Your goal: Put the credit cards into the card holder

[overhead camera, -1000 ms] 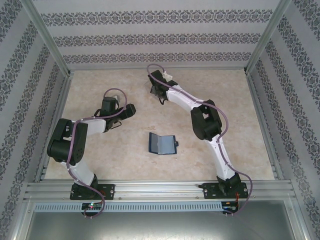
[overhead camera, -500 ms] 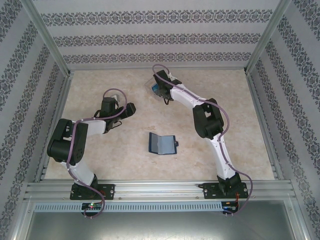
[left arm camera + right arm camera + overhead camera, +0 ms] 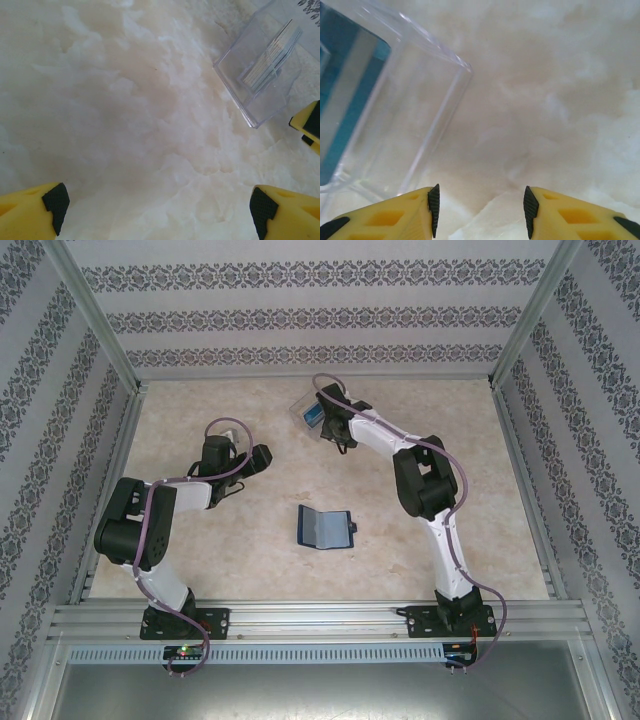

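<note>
Gaping wide, L claw (image 3: 159,202) empty; R claw (image 3: 481,210) part-open, empty, beside clear case (image 3: 435,130) w/ blue card (image 3: 347,95).

- Right wrist view: the transparent case (image 3: 405,100) runs off the left edge; the blue credit card (image 3: 337,85) inside it, upper left, is cut off and blurred.
- Left wrist view, upper right: the stacked cards (image 3: 270,55) stand edge-on in the case, their number unreadable.
- Top view, centre: the card holder (image 3: 325,527) is too small to show its pockets.
</note>
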### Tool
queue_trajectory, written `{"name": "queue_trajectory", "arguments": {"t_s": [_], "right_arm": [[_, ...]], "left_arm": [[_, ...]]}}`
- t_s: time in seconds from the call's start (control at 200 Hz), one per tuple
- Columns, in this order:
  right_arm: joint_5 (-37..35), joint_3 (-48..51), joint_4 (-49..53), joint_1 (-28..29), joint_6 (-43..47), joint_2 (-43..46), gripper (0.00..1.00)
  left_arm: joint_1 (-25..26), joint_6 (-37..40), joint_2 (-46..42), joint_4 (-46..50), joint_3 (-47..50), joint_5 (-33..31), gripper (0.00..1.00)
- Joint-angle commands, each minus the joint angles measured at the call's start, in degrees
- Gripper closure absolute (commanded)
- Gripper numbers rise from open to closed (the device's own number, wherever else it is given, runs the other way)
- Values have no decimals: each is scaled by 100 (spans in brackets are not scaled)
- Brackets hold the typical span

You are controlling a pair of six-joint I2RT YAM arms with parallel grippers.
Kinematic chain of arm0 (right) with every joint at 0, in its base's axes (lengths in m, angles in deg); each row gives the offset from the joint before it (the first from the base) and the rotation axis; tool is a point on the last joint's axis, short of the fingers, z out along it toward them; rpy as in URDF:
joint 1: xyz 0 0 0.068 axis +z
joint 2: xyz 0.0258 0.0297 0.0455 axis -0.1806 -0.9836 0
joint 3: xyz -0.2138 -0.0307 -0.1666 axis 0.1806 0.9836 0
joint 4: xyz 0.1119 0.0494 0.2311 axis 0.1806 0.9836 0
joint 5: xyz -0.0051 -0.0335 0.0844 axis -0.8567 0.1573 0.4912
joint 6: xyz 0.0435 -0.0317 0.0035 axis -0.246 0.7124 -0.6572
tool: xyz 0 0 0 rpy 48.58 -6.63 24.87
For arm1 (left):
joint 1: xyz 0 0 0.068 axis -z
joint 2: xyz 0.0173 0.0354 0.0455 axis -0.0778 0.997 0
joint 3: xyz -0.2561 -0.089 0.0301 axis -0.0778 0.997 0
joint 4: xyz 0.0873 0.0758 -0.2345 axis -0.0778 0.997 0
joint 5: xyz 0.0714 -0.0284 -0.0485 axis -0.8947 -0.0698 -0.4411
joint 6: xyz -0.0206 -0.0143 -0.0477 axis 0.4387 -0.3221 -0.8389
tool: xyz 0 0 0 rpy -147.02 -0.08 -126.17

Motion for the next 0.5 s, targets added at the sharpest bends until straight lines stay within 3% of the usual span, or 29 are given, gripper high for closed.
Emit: {"name": "queue_trajectory", "arguments": {"t_s": [0.0, 0.18, 0.495], "right_arm": [[93, -445, -55, -26, -155, 46, 48], [86, -1134, 194, 46, -300, -421, 46], [214, -1351, 390, 70, -519, -869, 46]], "left_arm": [[-59, -70, 33, -319, 11, 119, 5], [-62, -69, 89, -309, -6, 112, 5], [-58, 55, 96, -124, -95, 122, 5]]}}
